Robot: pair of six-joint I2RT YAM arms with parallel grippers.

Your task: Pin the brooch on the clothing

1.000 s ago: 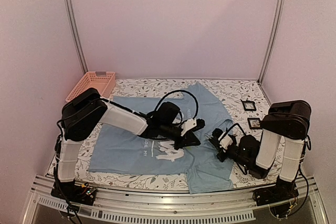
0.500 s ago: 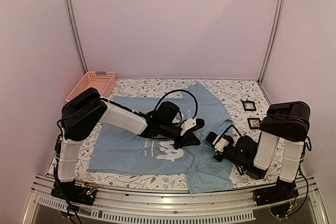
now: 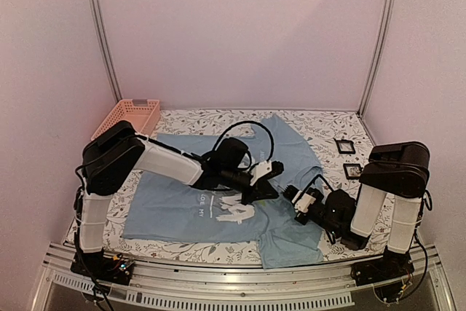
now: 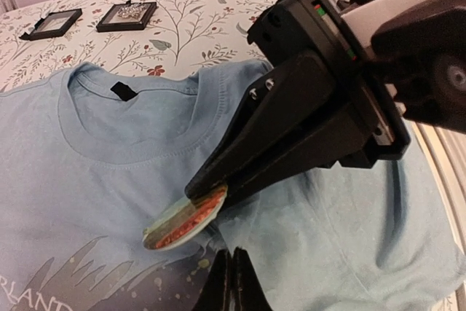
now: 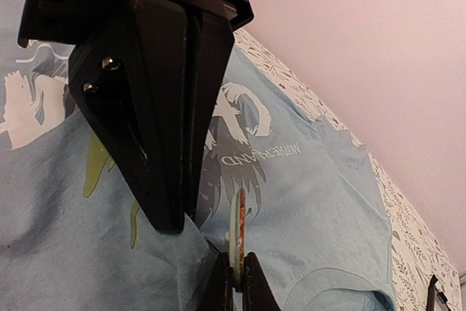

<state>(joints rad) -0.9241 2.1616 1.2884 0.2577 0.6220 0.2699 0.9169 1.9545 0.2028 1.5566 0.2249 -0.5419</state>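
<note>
Pinning well: the right gripper (image 4: 209,192), jaws clamping the brooch (image 4: 182,221), should press it flat onto the T-shirt (image 4: 87,180) beside the closed left gripper (image 4: 230,279).

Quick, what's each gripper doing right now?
Left gripper: closed; whether it pinches the shirt cannot be told.
Right gripper: closed on the brooch.

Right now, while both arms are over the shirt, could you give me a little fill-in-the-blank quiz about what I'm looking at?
1. The brooch is pinched by the fingers of the ___ arm.
2. It is held just over a light ___ T-shirt.
3. The other arm's fingers are ___, with no gap between them.
4. Beyond the collar, ___ small black frames lie on the flowered tablecloth.

Missing words: right; blue; shut; two.
</note>
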